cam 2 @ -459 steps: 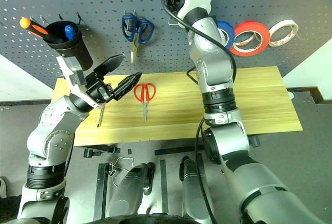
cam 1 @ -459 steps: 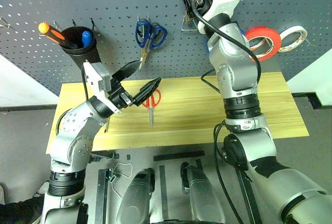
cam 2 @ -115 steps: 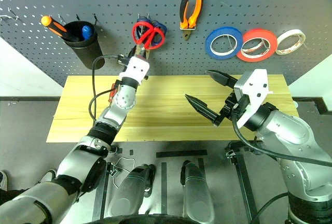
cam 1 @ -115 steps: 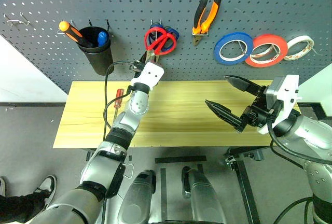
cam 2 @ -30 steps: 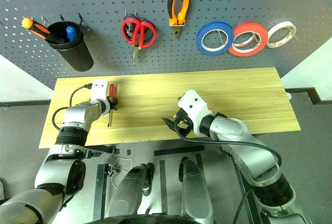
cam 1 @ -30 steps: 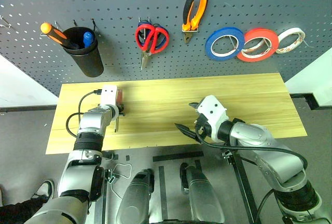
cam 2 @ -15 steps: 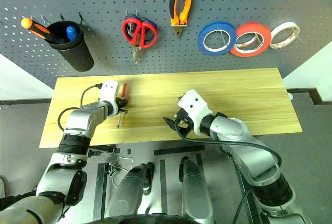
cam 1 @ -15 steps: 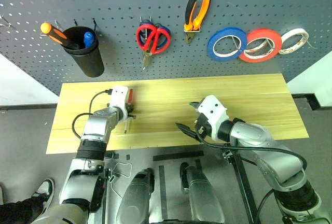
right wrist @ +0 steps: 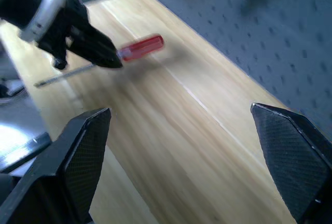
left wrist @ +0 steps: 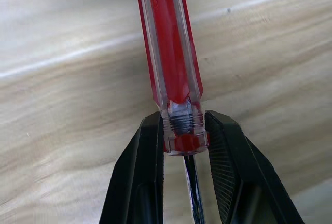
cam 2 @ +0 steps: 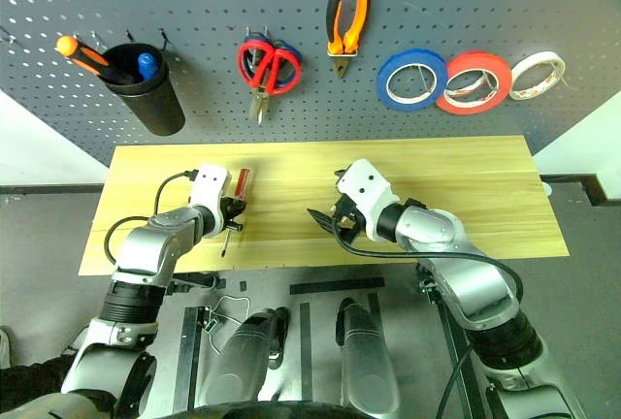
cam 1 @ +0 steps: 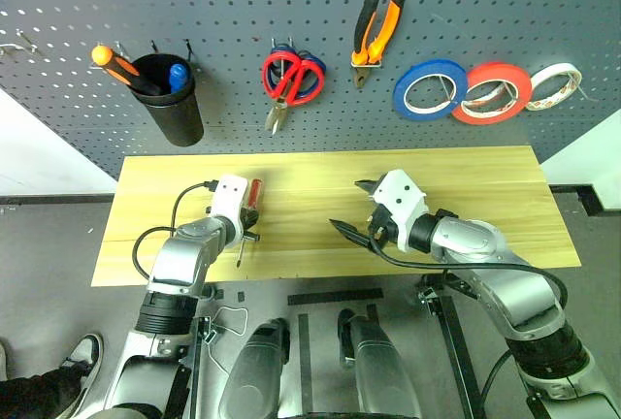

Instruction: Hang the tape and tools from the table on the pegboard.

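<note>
A black cup at 10 o'clock on the pegboard holds an orange-handled screwdriver and a blue-handled tool. Blue tape roll, red-handled scissors and pliers hang there. Left gripper jaws clench a red-handled screwdriver over the bench; right gripper jaws spread wide, holding nothing

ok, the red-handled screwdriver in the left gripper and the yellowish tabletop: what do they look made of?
Red-handled screwdriver: handle looks like translucent glossy plastic, with clear edges around a red core; the shaft appears to be bare shiny metal. The left gripper is shut on its collar. Yellowish tabletop: probably wood or a wood-look laminate, matte, with visible grain and plank seams.
</note>
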